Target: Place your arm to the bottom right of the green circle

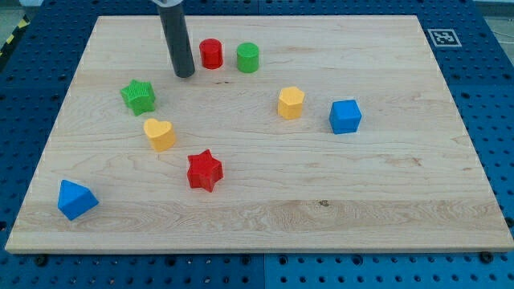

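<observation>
The green circle (247, 58) is a short green cylinder near the view's top, just left of centre. A red cylinder (210, 54) stands close to its left. My dark rod comes down from the top edge, and my tip (185, 74) rests on the board left of the red cylinder. The tip is to the left of the green circle and slightly lower in the view, with the red cylinder between them. It touches no block.
A green star (138, 96) and a yellow heart (160, 134) lie at the left. A red star (204, 170) sits lower centre, a blue block (76, 200) at bottom left. A yellow hexagon (291, 103) and blue cube (345, 116) lie at the right. A marker tag (442, 37) is in the top right corner.
</observation>
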